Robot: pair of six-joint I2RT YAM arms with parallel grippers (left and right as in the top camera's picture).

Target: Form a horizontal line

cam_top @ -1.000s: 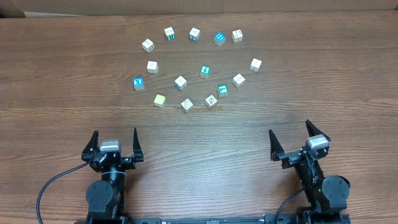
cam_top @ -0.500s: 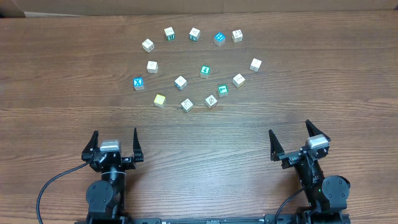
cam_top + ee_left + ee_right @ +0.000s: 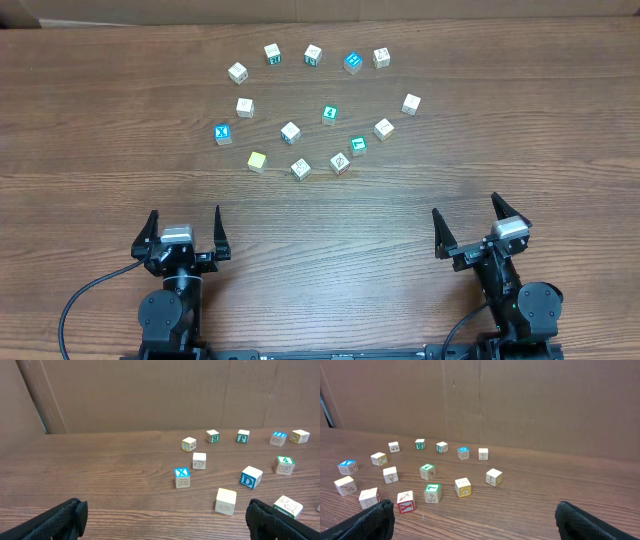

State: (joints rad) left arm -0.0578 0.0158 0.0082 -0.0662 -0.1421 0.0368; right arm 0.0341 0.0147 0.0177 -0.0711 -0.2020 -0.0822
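At the near edge of the table (image 3: 90,200), the left fingers (image 3: 219,232) stand spread wide with nothing between them. The right fingers (image 3: 439,232) are spread just as wide and are also bare.

Well beyond both, about midway between the two arms, four cubes lie in a loose row, none touching. The yellow cube (image 3: 257,160) is at the left. Next come the left white cube (image 3: 300,169) and the right white cube (image 3: 340,163), both with brownish drawings. The green L cube (image 3: 358,145) is at the right, set a little farther back, so the row bends.

Beyond the yellow cube and to its left sits the blue X cube (image 3: 223,133). Farther off, white and teal cubes lie scattered, with five in an arc along the far side.
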